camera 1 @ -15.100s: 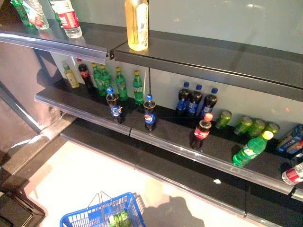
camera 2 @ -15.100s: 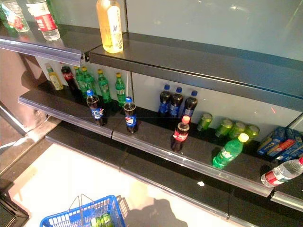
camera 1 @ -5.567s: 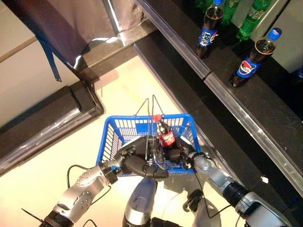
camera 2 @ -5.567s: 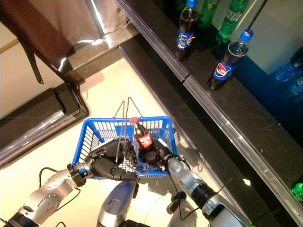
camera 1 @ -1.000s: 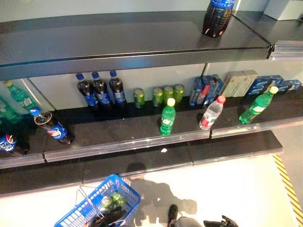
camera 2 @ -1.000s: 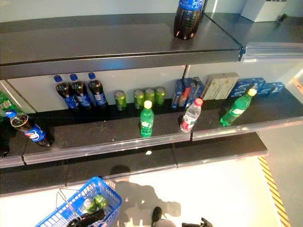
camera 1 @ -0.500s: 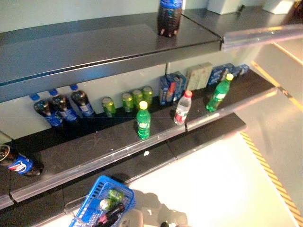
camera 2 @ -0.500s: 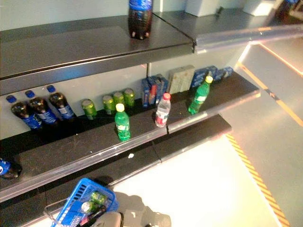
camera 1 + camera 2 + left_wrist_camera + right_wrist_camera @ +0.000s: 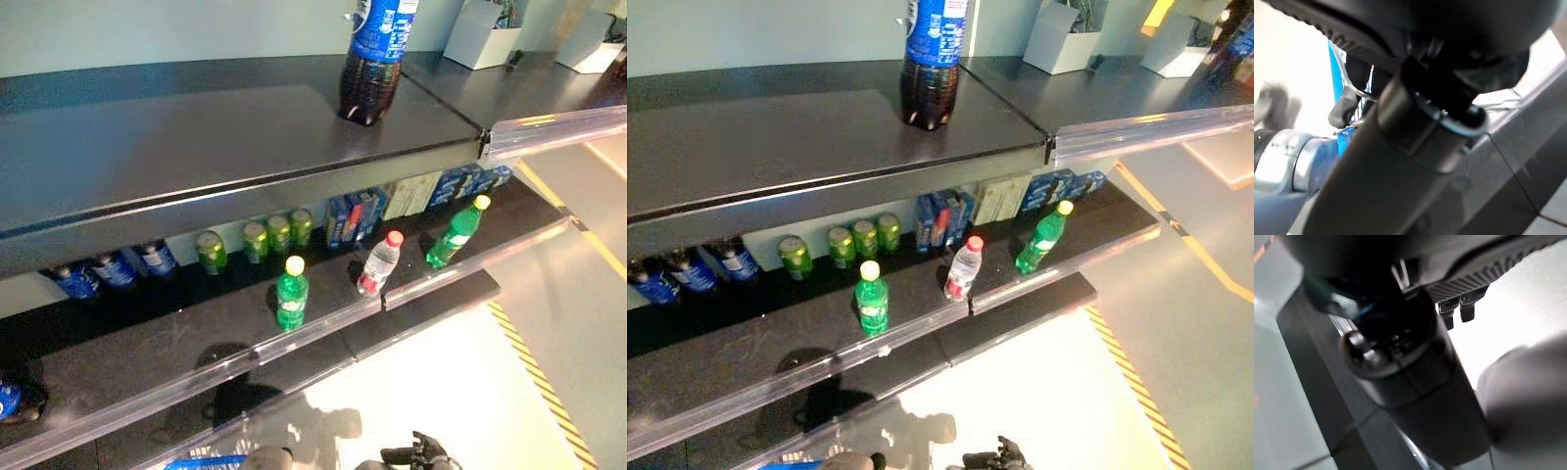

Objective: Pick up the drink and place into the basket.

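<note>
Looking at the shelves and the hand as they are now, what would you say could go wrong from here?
1. The basket shows only as a sliver at the bottom edge, so a placement could miss it.
2. The clear bottle and the two green bottles stand close to the shelf's front rail; a careless reach might tip one off.
3. The right hand hangs low, far from the shelf, so any grasp needs a long reach.
</note>
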